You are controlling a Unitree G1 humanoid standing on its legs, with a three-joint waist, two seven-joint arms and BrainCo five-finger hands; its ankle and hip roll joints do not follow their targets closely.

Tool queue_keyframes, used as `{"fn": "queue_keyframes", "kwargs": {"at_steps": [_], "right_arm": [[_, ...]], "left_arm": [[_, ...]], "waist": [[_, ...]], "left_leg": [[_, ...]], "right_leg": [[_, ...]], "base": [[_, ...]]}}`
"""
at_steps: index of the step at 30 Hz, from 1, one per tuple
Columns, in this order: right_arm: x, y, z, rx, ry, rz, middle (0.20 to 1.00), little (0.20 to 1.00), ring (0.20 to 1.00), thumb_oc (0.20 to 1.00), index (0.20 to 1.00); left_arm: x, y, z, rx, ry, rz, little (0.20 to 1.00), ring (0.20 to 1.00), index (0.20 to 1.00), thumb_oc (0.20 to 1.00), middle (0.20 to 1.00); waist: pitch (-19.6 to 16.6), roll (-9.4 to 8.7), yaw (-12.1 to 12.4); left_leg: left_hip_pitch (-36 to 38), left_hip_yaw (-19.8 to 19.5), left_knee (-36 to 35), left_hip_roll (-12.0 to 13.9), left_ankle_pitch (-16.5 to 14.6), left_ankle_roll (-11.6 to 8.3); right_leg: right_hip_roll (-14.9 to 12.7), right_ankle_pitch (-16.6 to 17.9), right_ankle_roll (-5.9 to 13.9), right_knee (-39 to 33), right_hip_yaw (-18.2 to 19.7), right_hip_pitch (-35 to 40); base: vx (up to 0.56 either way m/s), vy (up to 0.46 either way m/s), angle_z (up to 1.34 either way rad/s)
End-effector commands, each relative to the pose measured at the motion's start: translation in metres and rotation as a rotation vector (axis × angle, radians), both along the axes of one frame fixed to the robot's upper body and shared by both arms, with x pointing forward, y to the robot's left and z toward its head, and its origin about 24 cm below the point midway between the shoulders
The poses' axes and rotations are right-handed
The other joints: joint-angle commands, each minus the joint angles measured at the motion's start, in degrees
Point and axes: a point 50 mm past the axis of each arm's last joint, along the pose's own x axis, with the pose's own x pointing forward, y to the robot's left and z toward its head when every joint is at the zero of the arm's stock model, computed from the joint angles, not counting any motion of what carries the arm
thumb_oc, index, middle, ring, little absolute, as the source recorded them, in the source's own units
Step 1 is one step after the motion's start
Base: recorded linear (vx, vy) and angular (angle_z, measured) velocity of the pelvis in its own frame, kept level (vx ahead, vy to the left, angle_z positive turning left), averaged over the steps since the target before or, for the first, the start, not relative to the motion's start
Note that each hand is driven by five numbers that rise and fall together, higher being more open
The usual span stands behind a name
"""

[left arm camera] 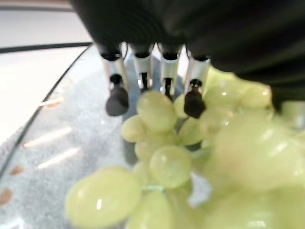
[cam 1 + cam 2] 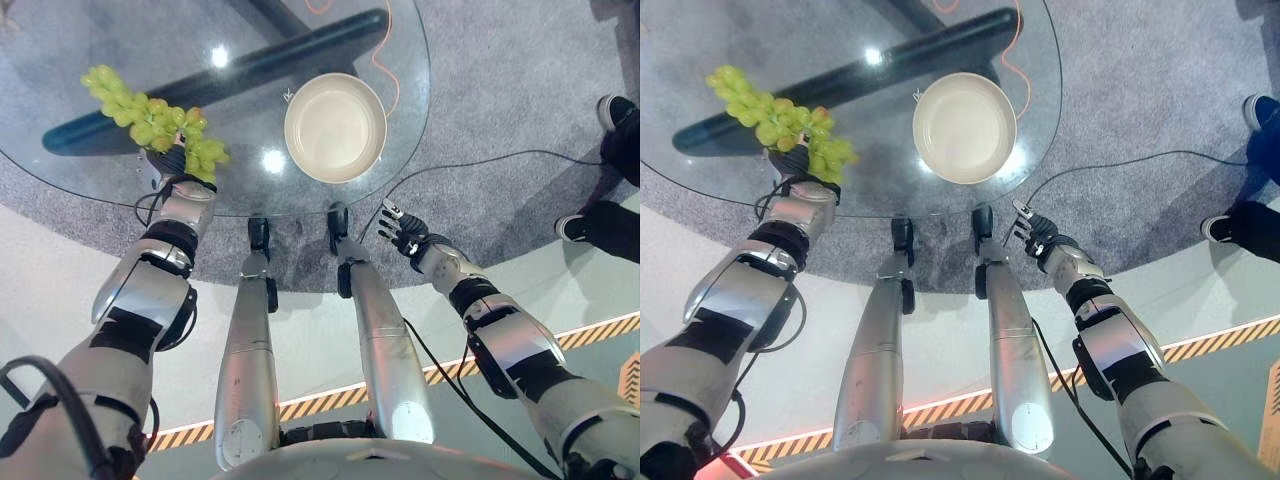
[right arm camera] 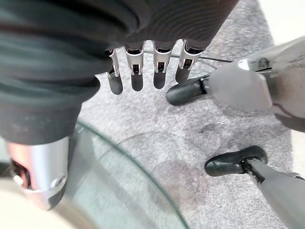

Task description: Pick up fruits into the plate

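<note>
Right at the left hand (image 2: 172,172), over the near-left edge of the glass table (image 2: 60,60), sits the bunch of green grapes (image 2: 150,118). Most of the cluster trails away from the hand's fingertips, off to its left. From the wrist camera the fingers (image 1: 116,98) look curled down over the grapes with the dark tips touching them, so I'd call it a grip on the bunch, though I can't see the thumb. Whether the bunch is lifted or resting on the glass I honestly can't tell.

The cream plate (image 2: 336,128) is off to that hand's right, well apart from it and bare.

Handling-wise, my guess is soft and squishy, with single grapes prone to popping off — a bunch like that flops too. Best hold is probably near the stem or around the thick middle, with a gentle squeeze.

The right hand (image 2: 404,232) hangs off the table's near edge, fingers straight, holding nothing.
</note>
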Motion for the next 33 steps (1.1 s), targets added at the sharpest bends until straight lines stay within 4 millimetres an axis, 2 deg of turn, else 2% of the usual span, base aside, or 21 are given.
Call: {"fn": "queue_keyframes", "kwargs": {"at_steps": [1, 11, 19, 22, 24, 28, 33], "right_arm": [[-0.014, -0.012, -0.018, -0.042, 0.041, 0.012, 1.000, 1.000, 1.000, 1.000, 1.000], [-0.019, -0.017, -0.023, -0.119, 0.064, 0.047, 1.000, 1.000, 1.000, 1.000, 1.000], [-0.021, -0.022, -0.025, -0.160, 0.074, 0.058, 1.000, 1.000, 1.000, 1.000, 1.000], [-0.023, -0.026, -0.026, -0.180, 0.088, 0.067, 1.000, 1.000, 1.000, 1.000, 1.000], [-0.026, -0.030, -0.029, -0.197, 0.109, 0.071, 1.000, 1.000, 1.000, 1.000, 1.000], [-0.032, -0.040, -0.035, -0.230, 0.143, 0.071, 1.000, 1.000, 1.000, 1.000, 1.000], [-0.047, -0.053, -0.047, -0.253, 0.184, 0.038, 1.000, 1.000, 1.000, 1.000, 1.000]], "left_arm": [[-0.005, 0.006, -0.009, -0.057, -0.018, 0.025, 0.200, 0.200, 0.200, 0.200, 0.200], [-0.008, 0.015, -0.009, -0.004, -0.022, -0.019, 0.200, 0.200, 0.200, 0.200, 0.200], [-0.011, 0.027, -0.011, -0.011, -0.001, -0.054, 0.200, 0.200, 0.200, 0.200, 0.200], [-0.010, 0.028, -0.008, 0.088, 0.013, -0.117, 0.206, 0.206, 0.206, 0.206, 0.206], [-0.010, 0.025, -0.011, 0.169, 0.046, -0.176, 1.000, 1.000, 1.000, 1.000, 1.000], [-0.010, 0.015, -0.018, 0.261, 0.072, -0.256, 1.000, 1.000, 1.000, 1.000, 1.000], [-0.010, 0.004, -0.012, 0.599, 0.163, -0.426, 1.000, 1.000, 1.000, 1.000, 1.000]], "waist": [[0.5, 3.25, 0.5], [0.5, 4.84, 1.2], [0.5, 5.20, 2.0], [0.5, 5.14, 2.1], [0.5, 5.35, 2.1], [0.5, 6.08, 1.9], [0.0, 6.88, 2.8]], "left_leg": [[3.3, 2.7, -2.9, -1.6, -1.4, 2.18], [12.4, 3.5, -7.8, -0.9, -0.5, 2.06], [17.8, 4.0, -9.9, -1.1, -0.4, 2.46], [19.5, 4.2, -10.0, -1.3, -0.8, 2.61], [21.6, 3.8, -10.5, -1.5, -1.0, 2.65], [24.7, 3.3, -11.7, -2.1, -1.1, 2.69], [27.4, 2.4, -10.3, -3.1, -2.3, 2.73]], "right_leg": [[4.5, -3.2, -1.43, -2.6, -2.0, 3.8], [3.5, -3.7, -1.05, -5.7, -1.7, 12.2], [2.3, -3.9, -0.68, -7.0, -2.2, 17.6], [1.7, -3.9, -0.54, -7.6, -2.3, 19.4], [1.3, -3.7, -0.32, -8.6, -2.3, 21.6], [0.4, -3.3, -0.02, -10.0, -2.7, 24.8], [-1.7, -3.5, 0.00, -10.8, -4.4, 29.0]], "base": [[-0.01, 0.112, 0.04], [0.00, 0.129, 0.01], [0.01, 0.127, 0.00], [0.01, 0.127, 0.02], [0.03, 0.147, 0.03], [0.03, 0.152, 0.08], [0.04, 0.098, 0.09]]}}
